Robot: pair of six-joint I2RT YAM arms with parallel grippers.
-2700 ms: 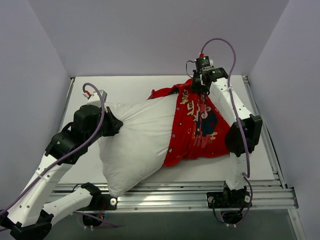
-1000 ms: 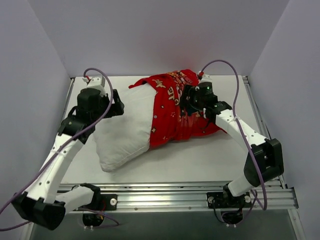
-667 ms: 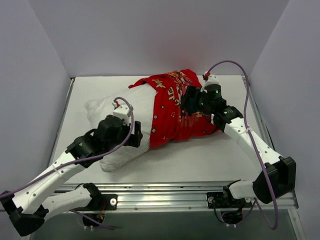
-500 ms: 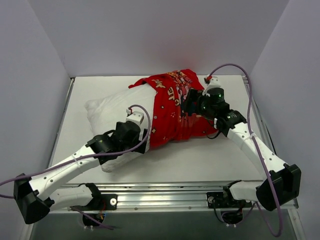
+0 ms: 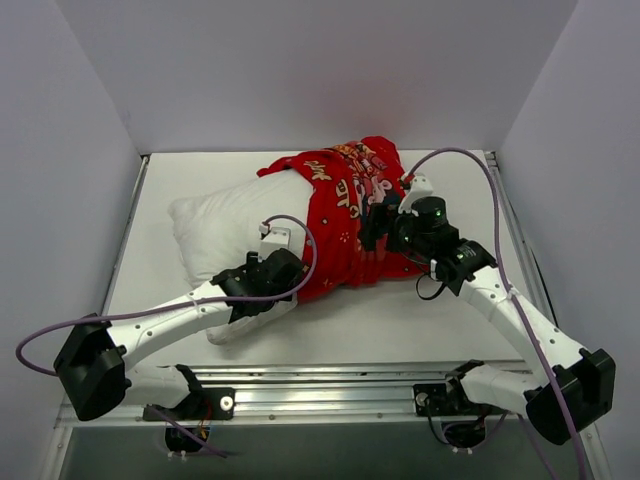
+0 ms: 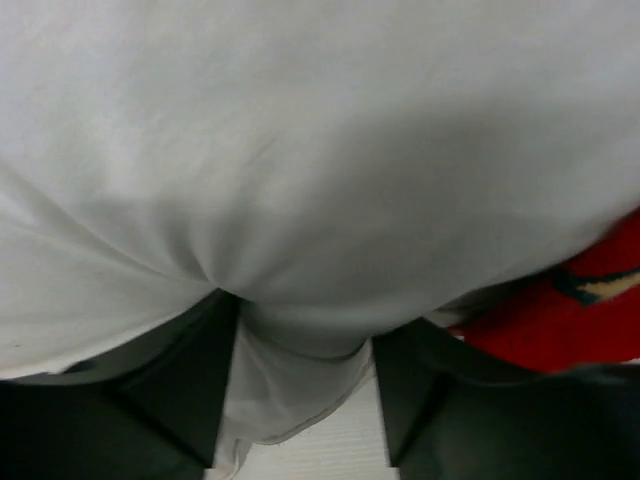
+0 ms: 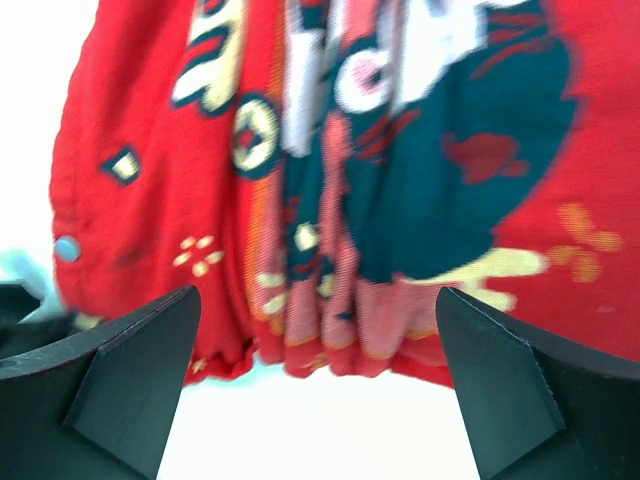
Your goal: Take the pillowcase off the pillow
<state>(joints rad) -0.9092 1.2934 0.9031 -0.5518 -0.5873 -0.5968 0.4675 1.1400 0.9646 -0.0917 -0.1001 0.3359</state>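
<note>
Step in hand: regrip for another pull; pillowcase (image 5: 350,215) covers only right half of pillow (image 5: 225,225), both lying mid-bench (image 5: 440,330).

Near: left hand (image 5: 272,285) at pillow's near edge, fingers (image 6: 170,390) either side of white fabric fold, closing but not clamped.

Farther: right hand (image 5: 385,225) wide apart, holding nothing, facing bunched red cloth.

Next, by my reading: left pins pillow, right bites closed end, draws it rightward.

Change: left arm has dropped lower toward pillow's near edge; right hand has opened wider.
</note>
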